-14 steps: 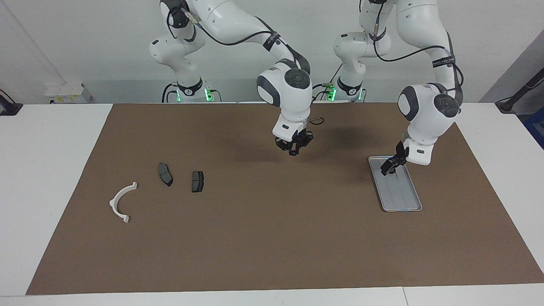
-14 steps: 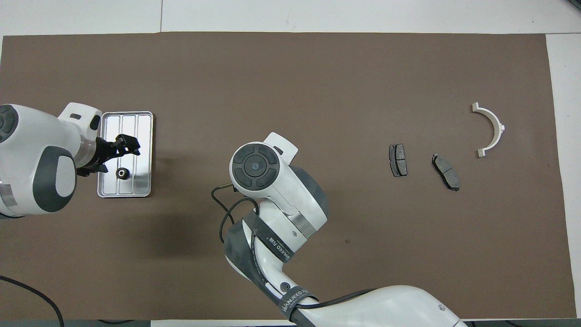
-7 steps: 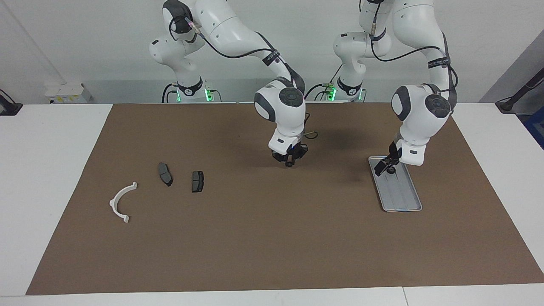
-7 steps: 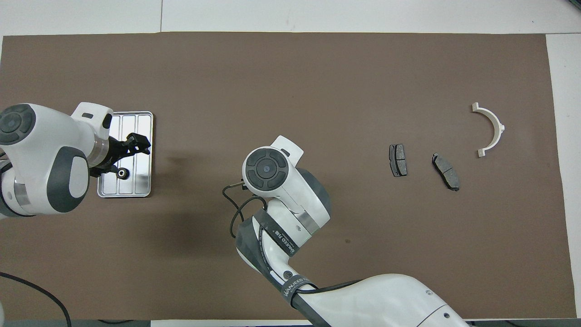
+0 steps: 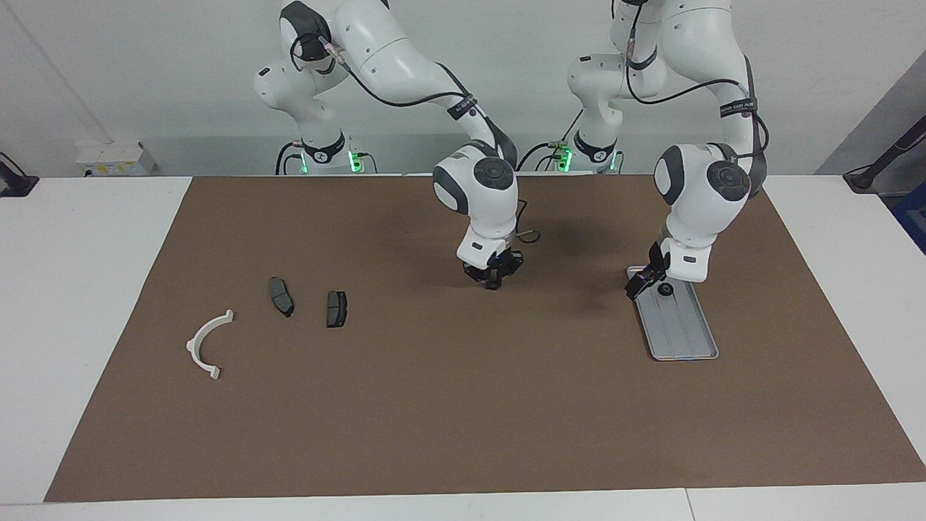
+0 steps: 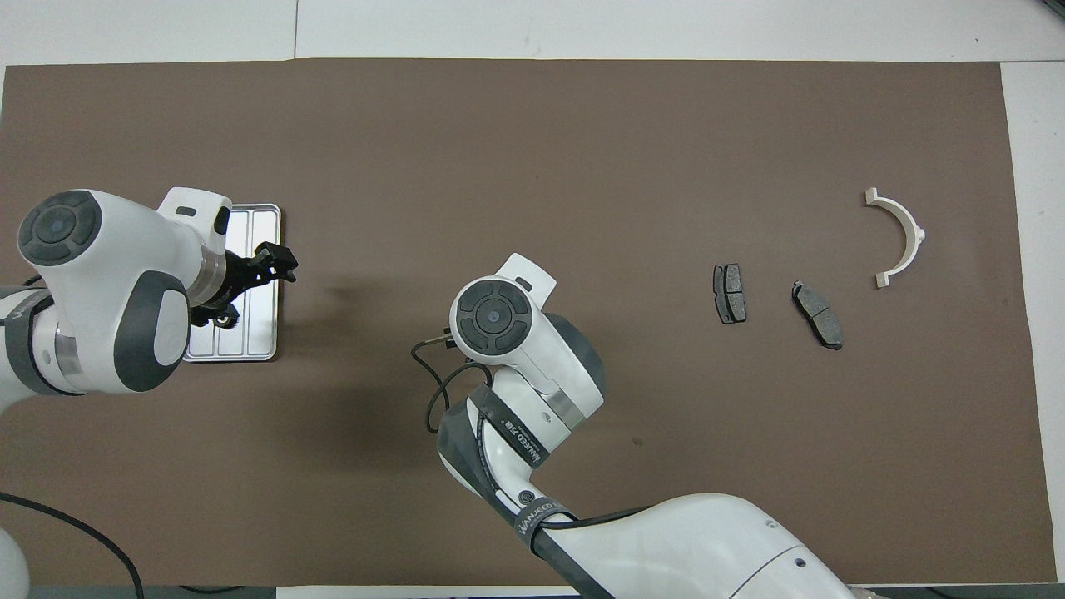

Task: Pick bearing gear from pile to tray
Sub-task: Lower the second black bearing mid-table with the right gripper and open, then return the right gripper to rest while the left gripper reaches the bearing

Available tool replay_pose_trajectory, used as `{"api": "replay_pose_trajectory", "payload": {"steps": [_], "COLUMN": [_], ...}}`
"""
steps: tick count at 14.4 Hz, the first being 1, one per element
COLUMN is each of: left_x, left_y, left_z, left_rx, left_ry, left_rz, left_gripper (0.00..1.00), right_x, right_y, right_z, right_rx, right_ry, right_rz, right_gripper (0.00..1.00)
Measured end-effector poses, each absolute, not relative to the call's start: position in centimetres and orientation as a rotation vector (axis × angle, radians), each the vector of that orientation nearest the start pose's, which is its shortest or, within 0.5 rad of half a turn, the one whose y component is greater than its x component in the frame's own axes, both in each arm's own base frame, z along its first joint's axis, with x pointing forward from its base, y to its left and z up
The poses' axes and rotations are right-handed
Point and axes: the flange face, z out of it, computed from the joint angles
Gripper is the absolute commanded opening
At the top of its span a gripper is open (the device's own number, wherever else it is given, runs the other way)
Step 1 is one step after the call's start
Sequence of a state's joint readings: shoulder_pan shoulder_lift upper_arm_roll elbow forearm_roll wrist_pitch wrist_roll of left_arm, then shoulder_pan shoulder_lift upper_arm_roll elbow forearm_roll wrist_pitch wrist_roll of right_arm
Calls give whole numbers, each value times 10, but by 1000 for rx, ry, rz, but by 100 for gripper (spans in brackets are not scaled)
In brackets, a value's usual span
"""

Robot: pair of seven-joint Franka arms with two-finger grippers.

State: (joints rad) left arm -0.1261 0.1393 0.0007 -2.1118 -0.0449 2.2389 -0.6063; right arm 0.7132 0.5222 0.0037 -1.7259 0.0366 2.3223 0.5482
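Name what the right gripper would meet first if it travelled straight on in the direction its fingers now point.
The right gripper points down with fingertips closed on a small part, so it would most likely meet the bare brown mat first; no part lies under it.

One flat rectangular silver-grey metal tray [image 5: 684, 334] [image 6: 260, 333] lies on one brown table mat [image 5: 463, 405] [image 6: 532, 133]. One small black round bearing gear [image 5: 664, 289] [image 6: 225, 316] sits in the tray. There are two dark grey brake pads [image 5: 281, 296] [image 6: 730, 293] and one white curved arc bracket [image 5: 205, 344] [image 6: 900, 236]
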Motion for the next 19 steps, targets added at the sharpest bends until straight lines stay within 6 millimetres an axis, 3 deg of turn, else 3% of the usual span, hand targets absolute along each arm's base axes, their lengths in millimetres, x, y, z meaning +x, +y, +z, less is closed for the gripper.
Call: {"api": "replay_pose_trajectory", "payload": {"steps": [2,4,9,12,16,19], "left_x": [558,557,555,553,549,541], "left_y": [-85,-102,-128,-139,-162,-203], "left_z": [351,354,360,361,363,368], "left_rx": [-3062,-3062,-3051,-3042,-3037,-3046], "left_ry": [-824,-834,-894,-935,-988,-1012], "left_rz": [32,25,7,0,-23,-48], "left_gripper": [100,100,100,100,100,100], "right_x": [509,509,511,534,577,601], "right_y": [444,445,444,428,364,300], "right_z": [289,288,290,318,387,437], "right_rx": [-3063,-3058,-3069,-3088,-3070,-3058], "right_ry": [-221,-222,-210,-154,-34,-18], "right_rz": [-69,-79,-61,-39,-97,-153], "right_gripper": [81,98,99,99,99,99]}}
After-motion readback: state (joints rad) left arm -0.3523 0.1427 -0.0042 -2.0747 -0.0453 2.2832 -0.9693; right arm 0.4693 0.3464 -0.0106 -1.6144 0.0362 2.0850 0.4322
